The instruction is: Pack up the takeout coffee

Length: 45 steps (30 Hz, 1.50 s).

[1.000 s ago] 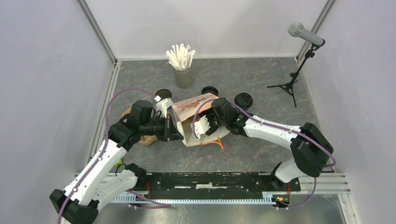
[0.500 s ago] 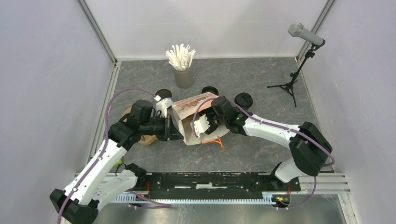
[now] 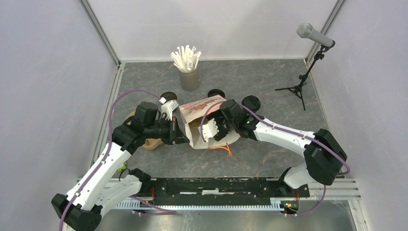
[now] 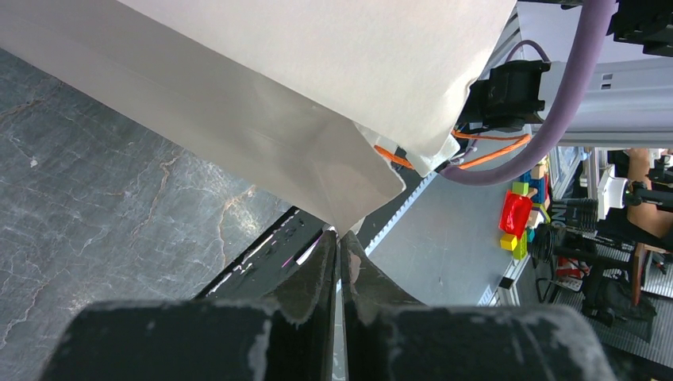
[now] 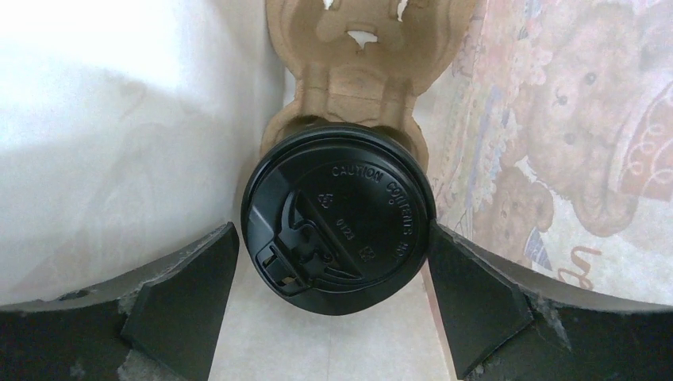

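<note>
A printed paper bag [image 3: 202, 107] lies on its side mid-table, mouth toward the arms. My left gripper [image 3: 179, 131] is shut on the bag's left mouth edge; the left wrist view shows its fingertips [image 4: 340, 238] pinching a corner of the white bag [image 4: 317, 79]. My right gripper [image 3: 210, 131] reaches into the mouth. In the right wrist view a lidded black coffee cup [image 5: 341, 206] sits in a brown pulp carrier [image 5: 357, 71] inside the bag. My right gripper [image 5: 334, 228] is open around the lid, with a thin gap on the left side. Three more black cups [image 3: 251, 102] [image 3: 216, 93] [image 3: 168, 96] stand behind the bag.
A grey cup of white straws [image 3: 189, 77] stands at the back. Another brown carrier [image 3: 149, 143] lies under my left arm. A microphone on a tripod [image 3: 300, 86] is at the right rear. Orange bag handles [image 3: 222, 147] trail toward the front.
My right gripper's jaws have widened away from the lidded cup inside the bag, and that arm has shifted slightly right. The left gripper still pinches the bag edge.
</note>
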Tool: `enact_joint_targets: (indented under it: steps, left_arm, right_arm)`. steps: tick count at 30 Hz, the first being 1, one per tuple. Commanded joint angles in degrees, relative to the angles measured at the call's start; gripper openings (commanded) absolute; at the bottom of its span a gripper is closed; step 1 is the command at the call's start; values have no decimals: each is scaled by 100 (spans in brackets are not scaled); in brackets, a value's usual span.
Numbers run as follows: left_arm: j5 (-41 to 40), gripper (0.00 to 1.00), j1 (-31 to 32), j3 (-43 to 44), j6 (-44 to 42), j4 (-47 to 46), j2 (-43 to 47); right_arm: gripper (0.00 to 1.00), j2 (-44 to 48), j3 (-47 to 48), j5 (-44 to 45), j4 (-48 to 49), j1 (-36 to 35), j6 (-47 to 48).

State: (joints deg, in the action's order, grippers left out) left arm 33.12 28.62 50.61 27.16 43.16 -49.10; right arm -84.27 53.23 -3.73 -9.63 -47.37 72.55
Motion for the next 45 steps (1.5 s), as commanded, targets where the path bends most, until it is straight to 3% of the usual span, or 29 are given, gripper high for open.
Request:
enact_joint_targets:
  steps: [1, 8, 15, 24, 41, 45]
  left_arm:
    - [1, 11, -5, 221, 110, -169, 37]
    - [-5, 11, -2, 248, 81, -167, -3]
    - [-5, 11, -5, 283, 63, -167, -35]
    - [-16, 10, -5, 349, 64, -167, -54]
    - [15, 10, 2, 344, 78, -168, -55]
    - [68, 21, 4, 335, 158, -167, -12]
  right_arm:
    - [95, 223, 12, -105, -168, 27, -38]
    - [98, 251, 85, -106, -291, 17, -22]
    - [90, 244, 179, -99, -365, 10, -110]
    - [95, 382, 236, 45, -487, 16, -151]
    - [77, 592, 249, -45, -614, -4, -404]
    - [76, 617, 310, -59, -692, -20, -425]
